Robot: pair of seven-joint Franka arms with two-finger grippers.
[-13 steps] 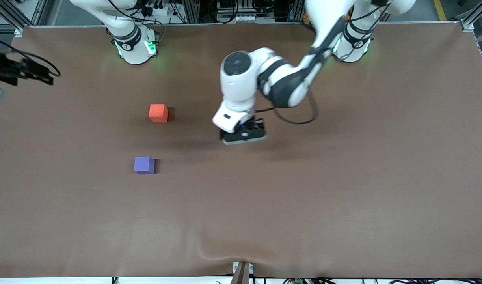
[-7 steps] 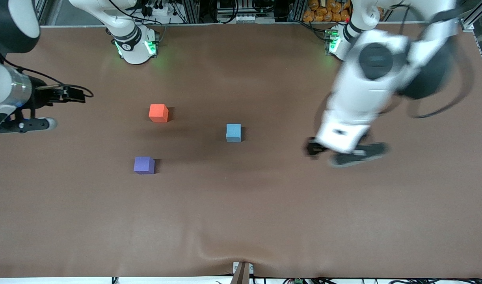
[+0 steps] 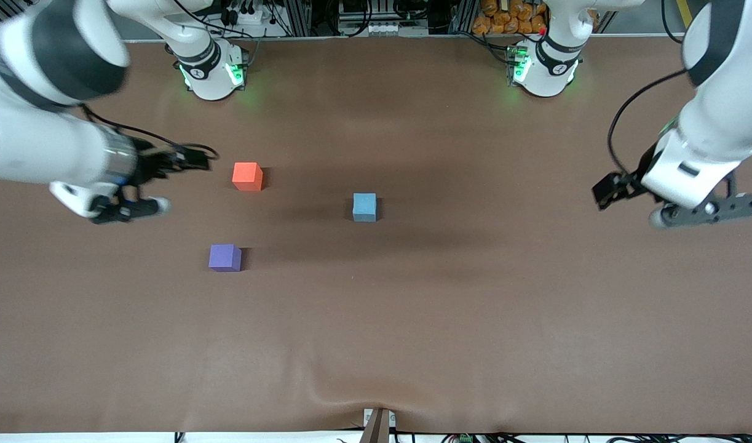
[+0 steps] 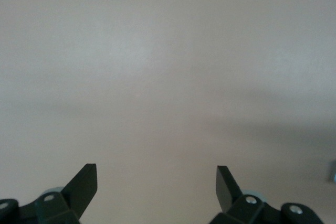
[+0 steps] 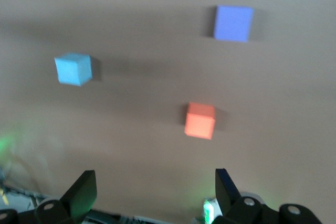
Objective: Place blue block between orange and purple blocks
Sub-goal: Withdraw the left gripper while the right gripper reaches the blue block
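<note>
From where I sit, the job is not yet done: the blue block (image 3: 364, 207) rests on the brown table (image 3: 449, 320) by itself, well apart from the other two and toward the left arm's end of the table from them, with nothing gripping it. Taking the blue block as my marker, the orange block (image 3: 247, 176) lies toward the right arm's end and a little farther from the front camera, and the purple block (image 3: 224, 257) lies toward that same end but nearer the camera. The gap between orange and purple is bare, so I judge the whole pick, carry and set-down is still ahead. The right tool (image 3: 143, 187) hangs over the table toward the right arm's end from the orange block, its fingers spread apart and empty; its wrist view shows all three blocks below it. The left tool (image 3: 680, 203) hangs over bare table well toward the left arm's end from the blue block, fingers also apart, holding nothing. My count: one blue block, one orange, one purple, two arms, two tools.
</note>
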